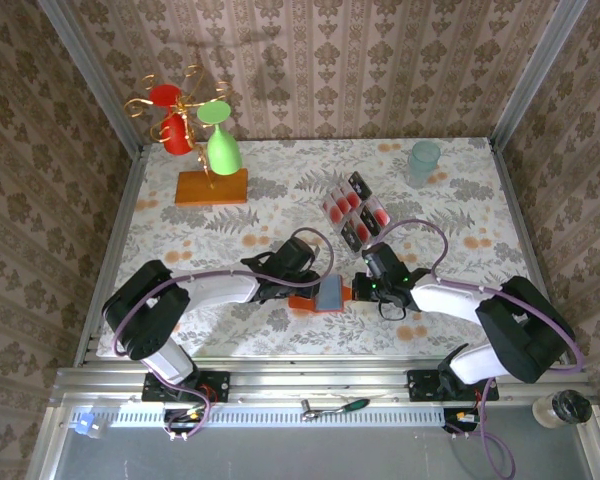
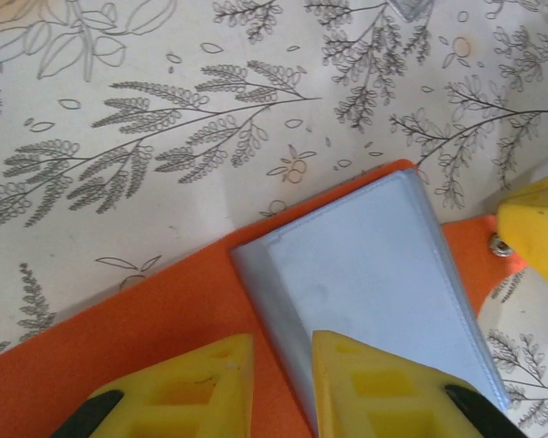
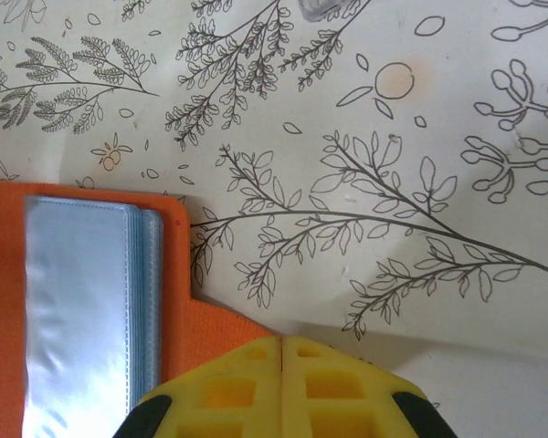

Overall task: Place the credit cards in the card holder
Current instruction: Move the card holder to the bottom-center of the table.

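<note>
Left gripper (image 2: pixel 281 351) is part open over the grey sleeve of the small orange-red folding card holder (image 1: pixel 328 295) at lower centre; right gripper (image 3: pixel 283 347), jaws together, is pinning its flap. Holder seemingly being opened; thin black-and-pink credit cards (image 1: pixel 352 210), above, need fetching next.

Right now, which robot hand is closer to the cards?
Right. The right gripper sits just on the near side of the cards, shut on the holder at its right edge. The left gripper is farther off, at the holder's left part.
</note>
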Motion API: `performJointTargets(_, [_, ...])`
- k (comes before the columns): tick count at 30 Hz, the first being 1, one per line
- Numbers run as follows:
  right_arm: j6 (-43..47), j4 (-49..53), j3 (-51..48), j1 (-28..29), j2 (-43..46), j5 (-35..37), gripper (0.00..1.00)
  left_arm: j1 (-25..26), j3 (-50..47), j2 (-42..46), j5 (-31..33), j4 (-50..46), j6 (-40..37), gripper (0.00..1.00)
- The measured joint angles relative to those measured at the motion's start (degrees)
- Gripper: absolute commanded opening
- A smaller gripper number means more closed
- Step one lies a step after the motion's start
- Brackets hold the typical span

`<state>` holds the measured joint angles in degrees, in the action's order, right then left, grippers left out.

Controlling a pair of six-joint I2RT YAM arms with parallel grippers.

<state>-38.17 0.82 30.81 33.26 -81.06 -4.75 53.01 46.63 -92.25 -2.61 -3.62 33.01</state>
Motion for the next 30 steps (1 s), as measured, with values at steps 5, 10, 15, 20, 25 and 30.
performJointTargets(5, [-0.63,-1.75,-2.03,-0.02,1.57,-0.17,0.00,-0.07,-2.54,0.26,1.84,0.48,0.00,0.25])
performJointTargets(10, [-1.51,-2.40,-3.76,-0.02,2.99,-0.35,0.00,-0.07,-3.54,0.50,2.01,0.68,-0.02,0.25])
performJointTargets(15, [-1.75,-2.36,-3.89,-0.02,3.37,-0.39,0.12,-0.07,-3.54,0.50,2.01,0.79,-0.11,0.25])
performJointTargets(20, [-2.12,-0.11,-3.87,-0.76,6.10,-0.48,0.27,-0.07,-3.45,0.48,2.01,0.74,-0.42,0.25])
performJointTargets(25, [-2.12,4.15,-2.58,-1.90,10.99,-1.60,0.28,-0.07,-2.93,0.48,2.21,0.26,-0.48,0.25])
performJointTargets(30, [-2.32,5.46,1.22,-1.97,12.70,-4.70,0.25,0.22,-2.10,0.48,2.62,-0.20,-0.48,0.25])
